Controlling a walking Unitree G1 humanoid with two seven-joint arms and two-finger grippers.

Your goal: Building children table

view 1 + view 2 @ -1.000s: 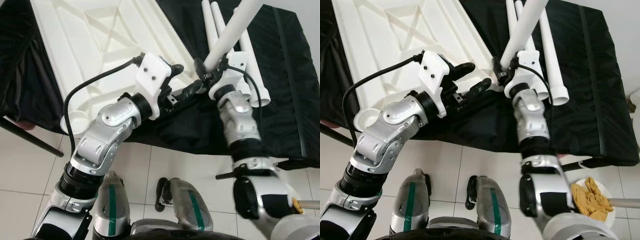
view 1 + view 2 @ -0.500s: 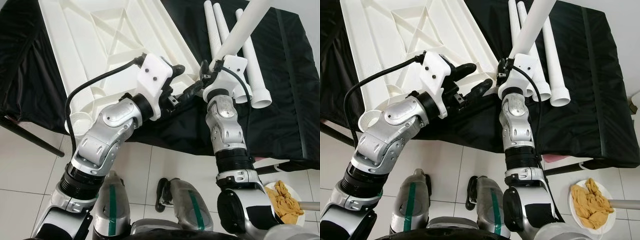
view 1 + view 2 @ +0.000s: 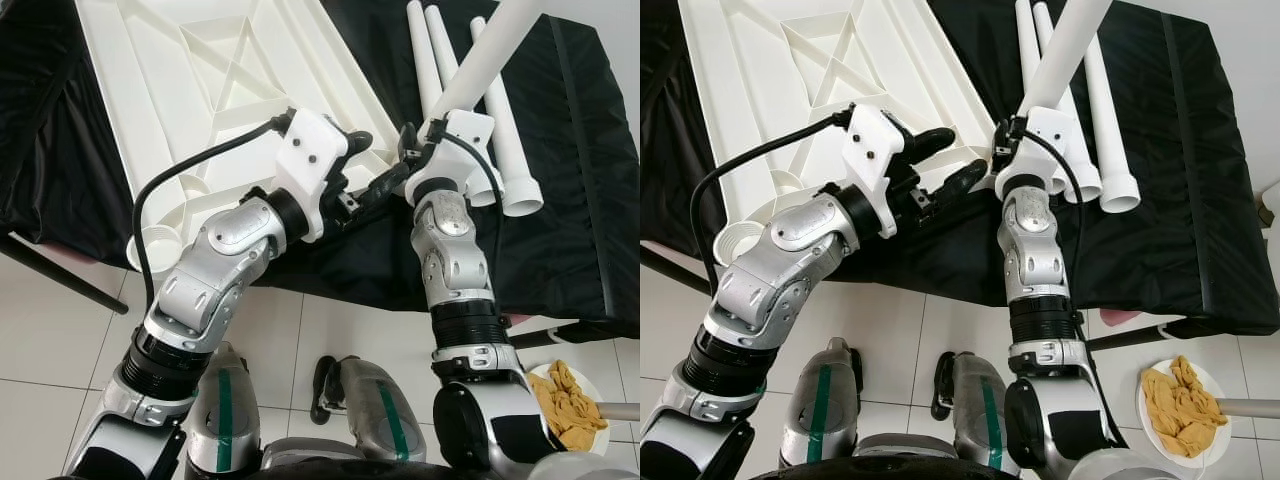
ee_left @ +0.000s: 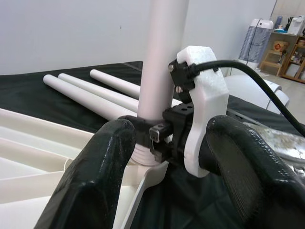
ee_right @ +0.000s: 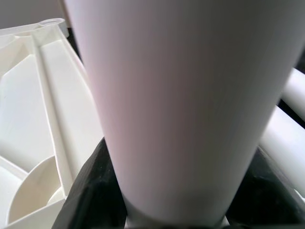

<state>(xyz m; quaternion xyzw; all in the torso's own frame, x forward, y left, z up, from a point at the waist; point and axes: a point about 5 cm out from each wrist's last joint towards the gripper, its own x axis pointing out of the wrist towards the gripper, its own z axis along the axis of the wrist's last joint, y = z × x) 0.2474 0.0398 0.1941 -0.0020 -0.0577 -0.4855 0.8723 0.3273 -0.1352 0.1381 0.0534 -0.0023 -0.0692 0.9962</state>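
The white table top (image 3: 200,80) lies upside down on a black cloth. My right gripper (image 3: 424,138) is shut on a white table leg (image 3: 480,60) and holds it nearly upright, its lower end at the top's near right corner. In the right wrist view the leg (image 5: 181,105) stands between black fingers (image 5: 90,191). My left gripper (image 3: 372,165) is open just left of that corner. In the left wrist view its fingers (image 4: 90,176) flank the leg (image 4: 162,52) and the right gripper's white mount (image 4: 202,109) without touching them.
Three spare white legs (image 3: 505,140) lie side by side on the black cloth (image 3: 590,150) behind the right gripper. A round socket (image 3: 150,245) marks the top's near left corner. A plate with a crumpled yellow cloth (image 3: 570,400) sits on the tiled floor at right. A black rod (image 3: 60,275) slants at left.
The view has shifted slightly. My right arm has swung in to stand straighter under the leg, with the leg still gripped at the corner. The left gripper has hardly moved.
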